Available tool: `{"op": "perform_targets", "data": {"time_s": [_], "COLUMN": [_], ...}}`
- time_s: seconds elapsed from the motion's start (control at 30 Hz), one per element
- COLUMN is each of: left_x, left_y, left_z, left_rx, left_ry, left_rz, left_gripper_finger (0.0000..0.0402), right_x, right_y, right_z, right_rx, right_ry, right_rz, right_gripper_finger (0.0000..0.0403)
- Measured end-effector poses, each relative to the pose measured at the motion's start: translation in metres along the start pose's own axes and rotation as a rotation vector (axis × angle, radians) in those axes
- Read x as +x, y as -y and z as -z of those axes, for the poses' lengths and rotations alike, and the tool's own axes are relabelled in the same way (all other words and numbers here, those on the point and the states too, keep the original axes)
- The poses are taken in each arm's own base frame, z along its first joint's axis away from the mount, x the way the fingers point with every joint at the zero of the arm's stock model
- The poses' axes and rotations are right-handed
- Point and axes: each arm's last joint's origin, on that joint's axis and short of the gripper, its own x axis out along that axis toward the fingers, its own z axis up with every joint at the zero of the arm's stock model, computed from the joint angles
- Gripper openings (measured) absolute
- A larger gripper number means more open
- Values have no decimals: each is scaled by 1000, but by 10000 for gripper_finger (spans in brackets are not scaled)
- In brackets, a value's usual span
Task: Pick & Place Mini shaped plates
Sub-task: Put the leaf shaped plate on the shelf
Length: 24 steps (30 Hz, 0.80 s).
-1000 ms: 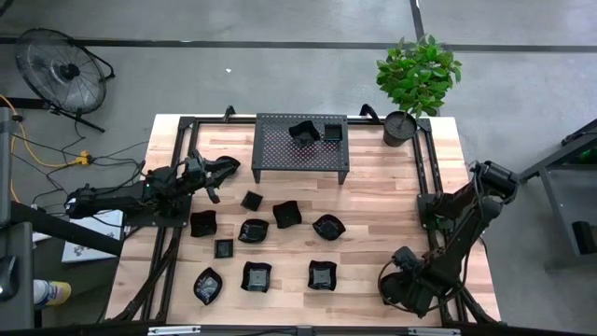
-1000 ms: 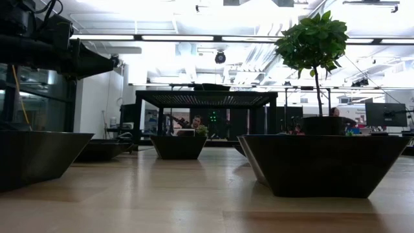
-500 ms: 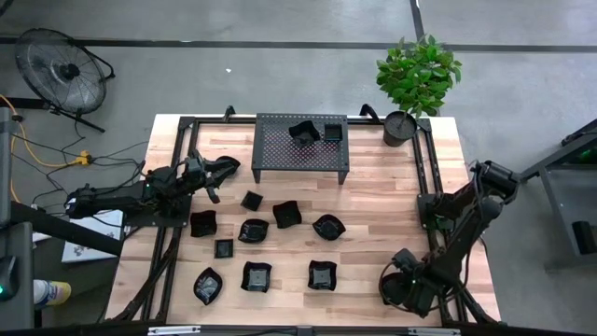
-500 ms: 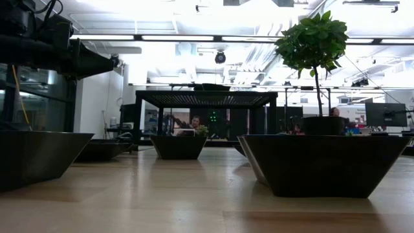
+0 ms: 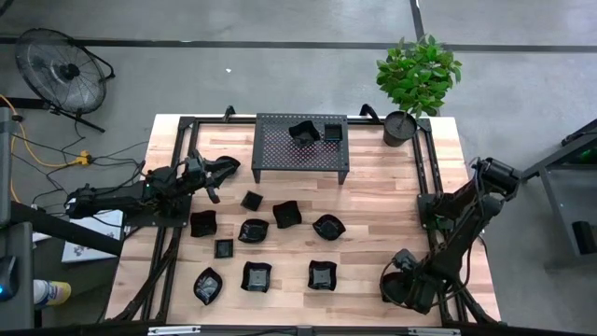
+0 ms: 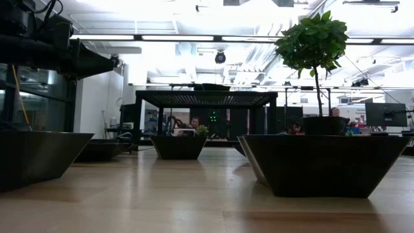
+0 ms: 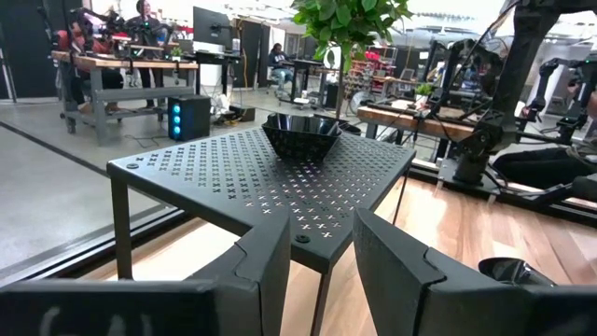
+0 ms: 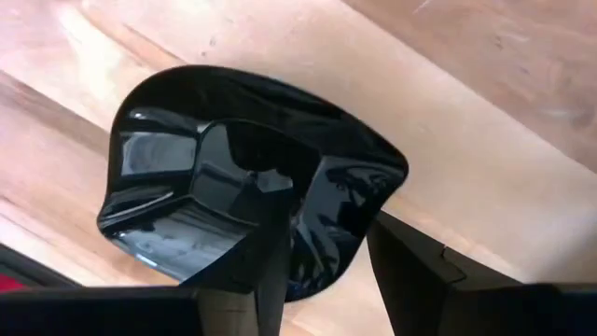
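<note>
Several mini shaped plates, glossy black, lie on the wooden table, among them a wavy one (image 5: 327,226) and a square one (image 5: 322,274). Two more (image 5: 303,131) sit on the black perforated rack (image 5: 300,154). My right gripper (image 5: 399,287) points down at the table's near right, open. In its wrist view a wavy-edged plate (image 8: 215,177) rests on the wood, and its rim runs between my right gripper's (image 8: 326,243) fingers. In the high view my arm hides part of this plate. My left gripper (image 5: 222,169) waits at the left, level and open (image 7: 317,252), facing the rack. My right gripper comes from above, pointing down, with one finger (image 8: 266,252) over the plate's hollow and the other (image 8: 401,266) outside its rim (image 8: 331,266). I cannot tell whether either finger touches the plate, which lies flat on the table.
A potted plant (image 5: 401,126) stands at the far right corner beside the rack. Black frame rails (image 5: 163,257) run along the table's left and right sides. Two plates (image 6: 323,162) stand close in front of the low camera. Bare wood lies between the rack and the plates.
My right gripper has tipped a little steeper downward over the near right of the table. The plates and my left arm have stayed where they were.
</note>
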Motion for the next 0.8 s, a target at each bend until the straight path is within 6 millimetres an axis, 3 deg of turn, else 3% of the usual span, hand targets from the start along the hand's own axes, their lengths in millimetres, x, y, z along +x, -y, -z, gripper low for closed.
{"op": "perform_targets", "data": {"time_s": [0.3,0.8], "left_x": [0,0], "left_y": [0,0], "left_z": [0,0], "left_rx": [0,0], "left_ry": [0,0], "left_rz": [0,0], "left_gripper_finger": [117,117], "right_x": [-4,-3], "right_y": [1,1], "right_z": [-1,-1], "right_rx": [0,-10], "right_ry": [9,4], "right_rz": [-7,0], "right_gripper_finger": [114,13]}}
